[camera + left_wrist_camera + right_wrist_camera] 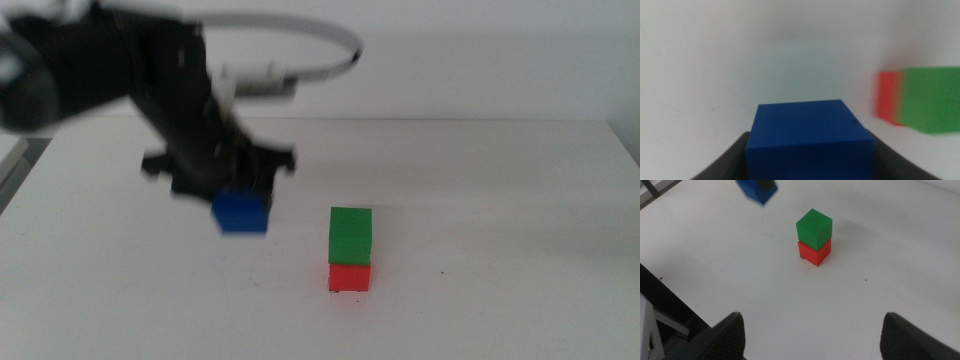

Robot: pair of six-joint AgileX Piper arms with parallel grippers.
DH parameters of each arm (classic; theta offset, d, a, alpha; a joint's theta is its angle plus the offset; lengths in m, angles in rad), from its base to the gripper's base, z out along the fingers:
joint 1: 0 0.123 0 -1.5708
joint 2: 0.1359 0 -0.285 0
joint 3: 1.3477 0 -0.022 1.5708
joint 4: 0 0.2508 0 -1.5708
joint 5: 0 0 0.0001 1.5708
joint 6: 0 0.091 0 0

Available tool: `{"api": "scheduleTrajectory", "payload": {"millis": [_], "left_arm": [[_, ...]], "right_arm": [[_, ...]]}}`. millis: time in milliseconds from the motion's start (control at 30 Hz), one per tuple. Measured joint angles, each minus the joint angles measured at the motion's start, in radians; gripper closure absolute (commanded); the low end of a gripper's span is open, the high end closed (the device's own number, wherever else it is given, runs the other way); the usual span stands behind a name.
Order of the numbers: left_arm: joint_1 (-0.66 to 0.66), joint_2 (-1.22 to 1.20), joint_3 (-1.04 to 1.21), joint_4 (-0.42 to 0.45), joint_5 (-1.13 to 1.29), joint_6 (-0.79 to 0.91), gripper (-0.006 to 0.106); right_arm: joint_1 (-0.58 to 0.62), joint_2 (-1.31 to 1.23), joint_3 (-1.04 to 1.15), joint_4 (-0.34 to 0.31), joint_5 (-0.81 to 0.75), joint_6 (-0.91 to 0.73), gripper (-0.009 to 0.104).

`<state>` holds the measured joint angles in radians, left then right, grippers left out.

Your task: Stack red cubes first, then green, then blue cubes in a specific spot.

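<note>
Right end effector (812, 335): nearest item, waiting at the near edge of the counter (520, 200), outside the middle view; its two dark jaws stand wide apart with nothing between them, released, facing the stack across bare white surface. Red cube (350, 277): rests directly on the counter, right of centre, forming the base of the stack; a few faint small dark marks show on the surface at its foot and one dark speck lies to its right. Green cube (351, 235): sits squarely on top of the red cube, touching it, edges roughly aligned, top face bare. Blue cube (241, 213): left of the stack and apart from it, raised off the counter well above the height of the green cube, slightly tilted in the right wrist view, blurred in the middle view. Left end effector (238, 195): reaches in from the left, above and just beyond the blue cube, jaws clenched on either side of it and grasping it; in the left wrist view the blue cube fills the space between the dark jaws. Grey cable (330, 40): loops above the left arm at the far side. Far wall: plain white.
</note>
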<state>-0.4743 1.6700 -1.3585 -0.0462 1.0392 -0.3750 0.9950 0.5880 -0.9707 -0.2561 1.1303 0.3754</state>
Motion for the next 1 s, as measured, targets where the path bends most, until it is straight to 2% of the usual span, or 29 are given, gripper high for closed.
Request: {"api": "scheduleTrajectory", "payload": {"millis": [200,300,533,800,1000], "left_arm": [[-0.187,0.041,-0.314,0.148,0.166,-0.14,0.102],[-0.259,0.113,-0.433,0.183,0.169,-0.209,0.102],[-0.311,0.189,-0.487,0.183,0.181,-0.312,0.102],[-0.233,0.232,-0.489,0.09,0.183,-0.275,0.102],[-0.224,0.266,-0.489,0.089,0.186,-0.259,0.102]], "right_arm": [[0.0,0.0,0.0,0.0,0.0,0.0,0.007],[0.0,0.0,0.0,0.0,0.0,0.0,0.007],[0.0,0.0,0.0,0.0,0.0,0.0,0.007],[0.0,0.0,0.0,0.0,0.0,0.0,0.007],[0.0,0.0,0.0,0.0,0.0,0.0,0.007]]}}
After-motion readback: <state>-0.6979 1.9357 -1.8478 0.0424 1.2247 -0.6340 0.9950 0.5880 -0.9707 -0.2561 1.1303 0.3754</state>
